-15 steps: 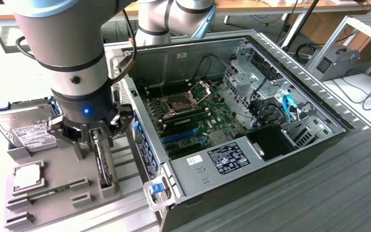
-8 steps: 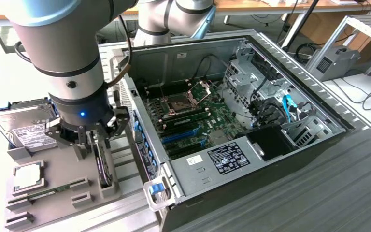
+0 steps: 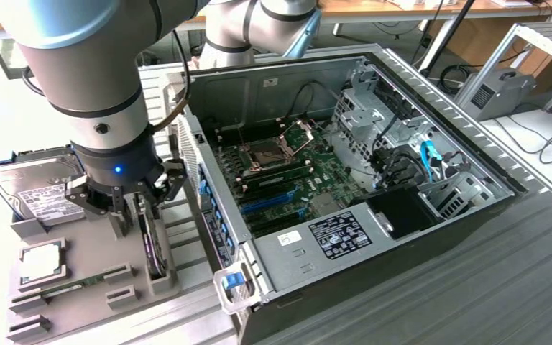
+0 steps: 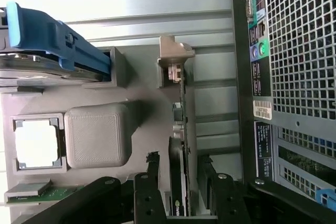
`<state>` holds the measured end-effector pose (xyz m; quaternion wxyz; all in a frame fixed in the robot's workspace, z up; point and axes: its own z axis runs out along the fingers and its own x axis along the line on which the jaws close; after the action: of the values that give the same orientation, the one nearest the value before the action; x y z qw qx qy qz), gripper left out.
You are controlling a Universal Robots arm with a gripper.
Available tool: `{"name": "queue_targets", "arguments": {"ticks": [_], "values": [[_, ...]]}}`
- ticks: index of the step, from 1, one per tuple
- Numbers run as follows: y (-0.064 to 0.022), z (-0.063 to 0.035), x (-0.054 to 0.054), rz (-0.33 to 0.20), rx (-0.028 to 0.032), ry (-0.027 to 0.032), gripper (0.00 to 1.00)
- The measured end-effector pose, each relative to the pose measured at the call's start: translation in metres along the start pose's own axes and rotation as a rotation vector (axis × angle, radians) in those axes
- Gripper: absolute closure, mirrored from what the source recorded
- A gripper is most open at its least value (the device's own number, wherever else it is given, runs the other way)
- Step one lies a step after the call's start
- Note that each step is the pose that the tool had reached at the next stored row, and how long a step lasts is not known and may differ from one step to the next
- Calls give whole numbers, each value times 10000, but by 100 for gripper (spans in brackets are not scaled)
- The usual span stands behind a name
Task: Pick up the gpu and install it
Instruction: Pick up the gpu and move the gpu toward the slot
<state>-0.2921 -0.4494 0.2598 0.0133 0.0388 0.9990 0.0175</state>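
Just beside the open computer case [image 3: 353, 309], in the slot of a grey tray [image 3: 84, 316] that lies nearest the case, the gpu [image 4: 180, 129] is stood on its long edge and kept upright by the tray's blocks. The gripper [image 3: 141, 212] is hung directly over it with its jaws partly open, one finger to each face of the card. In the wrist view a gap is seen on both sides, so nothing is gripped and no contact can be made out. Farther from the case, a hard drive [image 3: 37, 190], a processor chip [image 3: 41, 262] and a narrow memory strip [image 3: 70, 286] are seated in the same tray, and none of them is touched.

The card is judged to be light and stiff, but fragile. Its board is thin, small parts are carried on its faces, and its contact edge is presumably set down in the slot.

Hold is best taken across its thickness, with one pad on the black cooler and the other on the bare back of the board. The grip is best placed near the middle of the card's length, so that it is not tipped towards the metal bracket end.

The cooler's plastic is likely to be smooth, so a firm but moderate squeeze is called for. Too hard a squeeze could flex the board. A crooked grip could let the card twist or bind in the blocks.
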Motion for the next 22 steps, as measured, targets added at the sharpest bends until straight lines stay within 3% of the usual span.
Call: {"name": "queue_targets", "arguments": {"ticks": [13, 22], "values": [[12, 208, 31, 2, 12, 4, 58], [12, 225, 32, 3, 10, 2, 58]]}}
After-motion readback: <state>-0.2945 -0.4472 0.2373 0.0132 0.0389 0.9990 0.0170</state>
